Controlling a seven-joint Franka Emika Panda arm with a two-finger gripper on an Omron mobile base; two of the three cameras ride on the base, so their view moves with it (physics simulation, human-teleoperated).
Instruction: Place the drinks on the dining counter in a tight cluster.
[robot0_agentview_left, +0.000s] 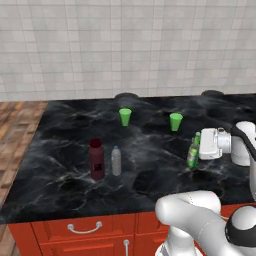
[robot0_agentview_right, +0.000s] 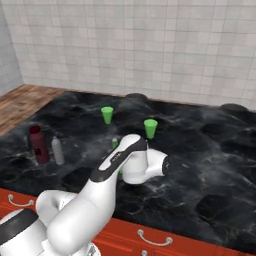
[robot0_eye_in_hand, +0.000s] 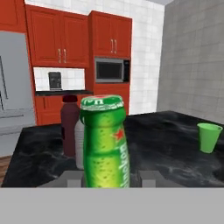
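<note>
In the left base view, the black table (robot0_agentview_left: 60, 150) fills the middle of the frame, with red drawers (robot0_agentview_left: 85, 232) along the bottom. The dark-red bottle (robot0_agentview_left: 97, 160) stands left of center, and the small clear bottle (robot0_agentview_left: 116, 161) stands just beside it on its right. Two green cups (robot0_agentview_left: 125, 117) stand higher up, near the middle. At the right, the claw (robot0_agentview_left: 199, 149) reaches in from the right edge and is clamped on the green bottle (robot0_agentview_left: 193, 151), which stands upright, well apart from the other two bottles.

In the right base view, the dark-red bottle (robot0_agentview_right: 38, 145) and the small clear bottle (robot0_agentview_right: 58, 150) stand close together at the left. The white arm covers most of the green bottle (robot0_agentview_right: 115, 144); just its top peeks out near the center. A green cup (robot0_agentview_right: 150, 128) stands just to the upper right of it.

In the hand view, the green bottle (robot0_eye_in_hand: 105, 140) stands big in the middle, between the two fingertips (robot0_eye_in_hand: 72, 179) at the bottom. Behind it, a little to the left, are the dark-red bottle (robot0_eye_in_hand: 69, 127) and the small clear bottle (robot0_eye_in_hand: 79, 144). A green cup (robot0_eye_in_hand: 208, 137) stands at the right. Red cabinets (robot0_eye_in_hand: 57, 37) are at the upper left.
</note>
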